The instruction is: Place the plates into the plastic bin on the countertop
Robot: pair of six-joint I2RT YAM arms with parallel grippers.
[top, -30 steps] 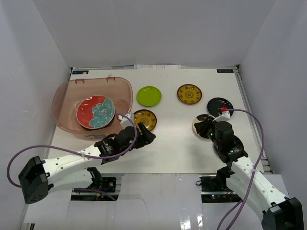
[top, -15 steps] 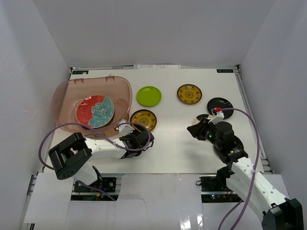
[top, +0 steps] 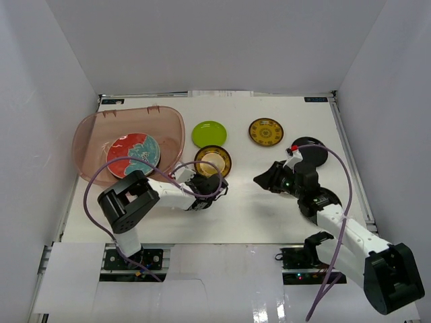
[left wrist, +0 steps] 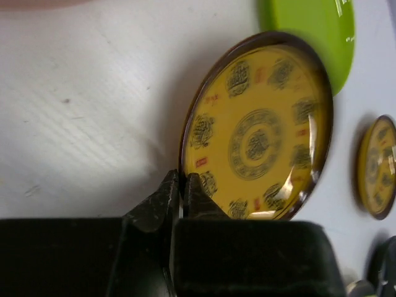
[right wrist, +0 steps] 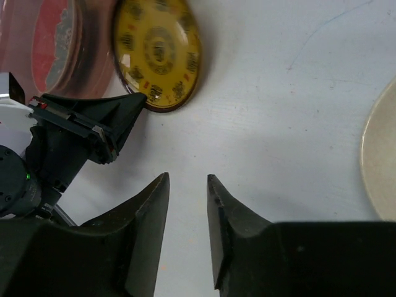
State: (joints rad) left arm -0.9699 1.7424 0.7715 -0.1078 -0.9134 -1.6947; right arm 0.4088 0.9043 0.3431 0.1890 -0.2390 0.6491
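Observation:
My left gripper (left wrist: 181, 179) is shut on the near rim of a yellow-brown patterned plate (left wrist: 257, 136), which is tipped up on the countertop (top: 249, 202) just right of the plastic bin (top: 91, 128). A red-and-teal plate (top: 133, 155) lies inside the bin. In the top view the held plate (top: 213, 161) sits below the lime green plate (top: 209, 134). My right gripper (right wrist: 187, 179) is open over bare white countertop, with nothing between its fingers. A cream plate's edge (right wrist: 378, 161) shows at its right; the top view hides it under the right arm.
A second yellow patterned plate (top: 266, 132) lies at the back centre. A glossy black plate (top: 313, 149) lies behind my right arm, partly covered by it. The left arm's cable loops beside the bin. White walls close in the countertop.
The left gripper has closed on the yellow-brown plate's rim and tipped it up. The right gripper has moved left, off the cream plate, and opened a little.

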